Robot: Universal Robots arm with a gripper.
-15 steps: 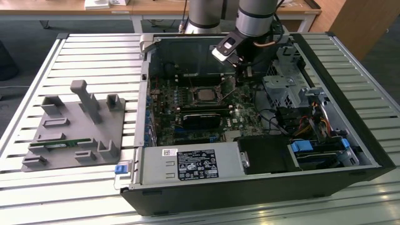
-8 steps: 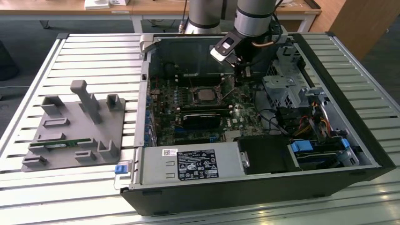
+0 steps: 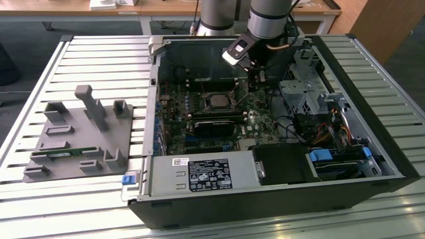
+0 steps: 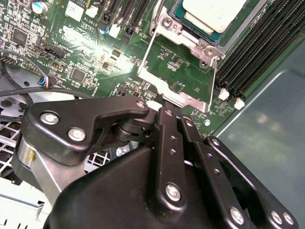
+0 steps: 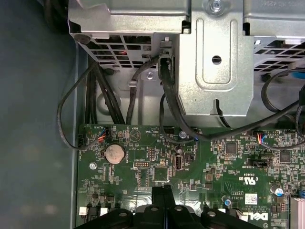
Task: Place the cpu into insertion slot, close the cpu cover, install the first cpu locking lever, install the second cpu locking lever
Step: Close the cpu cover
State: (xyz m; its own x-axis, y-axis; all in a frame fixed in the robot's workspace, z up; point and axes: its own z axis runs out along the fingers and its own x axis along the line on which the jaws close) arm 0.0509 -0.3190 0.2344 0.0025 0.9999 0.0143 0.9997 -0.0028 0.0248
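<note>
The cpu (image 4: 209, 13), pale silver-grey, lies in the insertion slot (image 4: 188, 26) on the green motherboard; in the exterior view the slot (image 3: 218, 101) sits mid-board inside the open computer case. The cpu cover (image 4: 183, 98), a thin silver frame with a cut-out middle, is swung open away from the slot, with thin wire levers (image 4: 148, 52) running along its sides. My black gripper (image 4: 174, 114) is shut, its tips at the cover's free edge; they do not clasp it. In the first wrist view the gripper (image 5: 162, 191) shows its fingers pressed together. It hangs (image 3: 256, 77) just beside the slot.
A silver drive cage (image 3: 302, 94) and black cables (image 5: 143, 76) crowd the side of the case towards the exterior view's right. A black card (image 3: 212, 127) and a power supply (image 3: 199, 174) lie nearer the front. A grey fixture block (image 3: 79, 134) stands on the slatted table.
</note>
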